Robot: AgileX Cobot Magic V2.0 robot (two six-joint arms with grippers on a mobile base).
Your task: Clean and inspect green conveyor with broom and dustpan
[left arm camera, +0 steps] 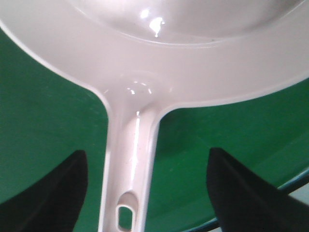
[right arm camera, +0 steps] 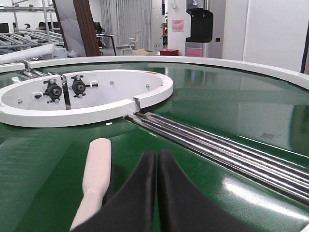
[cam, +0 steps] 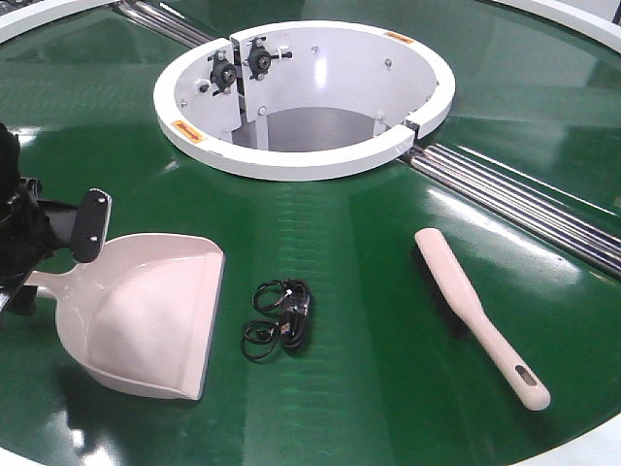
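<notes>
The beige-pink dustpan (cam: 146,316) lies on the green conveyor (cam: 369,243) at the front left, its mouth facing right. My left gripper (left arm camera: 146,154) is open, and its black fingers (left arm camera: 53,193) stand apart on either side of the dustpan's handle (left arm camera: 130,159) without touching it. The broom (cam: 475,311) lies at the front right, handle toward the near edge. In the right wrist view the broom (right arm camera: 96,164) sits just left of my right gripper (right arm camera: 157,154), which is shut on nothing. The right gripper does not show in the front view.
A tangled black cable (cam: 281,316) lies on the belt between dustpan and broom. The white ring hub (cam: 301,160) stands behind them, and silver rails (cam: 524,199) run from it to the right. The belt's white rim (cam: 582,447) is close in front.
</notes>
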